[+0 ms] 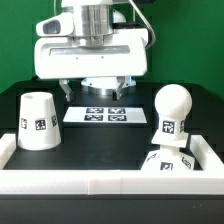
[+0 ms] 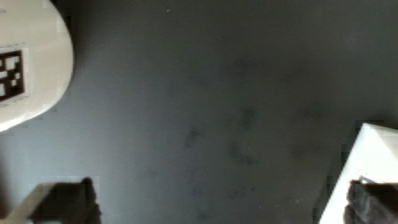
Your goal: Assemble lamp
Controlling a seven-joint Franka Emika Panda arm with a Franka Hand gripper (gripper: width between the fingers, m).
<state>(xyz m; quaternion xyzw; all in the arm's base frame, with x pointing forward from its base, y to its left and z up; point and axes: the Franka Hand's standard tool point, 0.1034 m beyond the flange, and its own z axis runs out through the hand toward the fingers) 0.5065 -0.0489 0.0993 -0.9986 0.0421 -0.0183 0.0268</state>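
Note:
The cup-like shade (image 1: pixel 37 121) stands wide end down on the black table at the exterior view's left. The ball-shaped bulb (image 1: pixel 172 113) stands upright at the right, with the low sloped base (image 1: pixel 168 163) beneath it by the white wall. My gripper (image 1: pixel 94 93) hangs open and empty above the bare table in front of the marker board (image 1: pixel 103 114), apart from all three parts. In the wrist view the gripper (image 2: pixel 217 205) has only bare table between its dark fingertips (image 2: pixel 63 205). A white tagged part (image 2: pixel 22 70), probably the shade, shows at one corner.
A low white wall (image 1: pixel 110 185) runs along the table's front and up both sides. A white edge (image 2: pixel 374 160) shows beside one fingertip in the wrist view; I cannot tell what it is. A green backdrop stands behind the arm.

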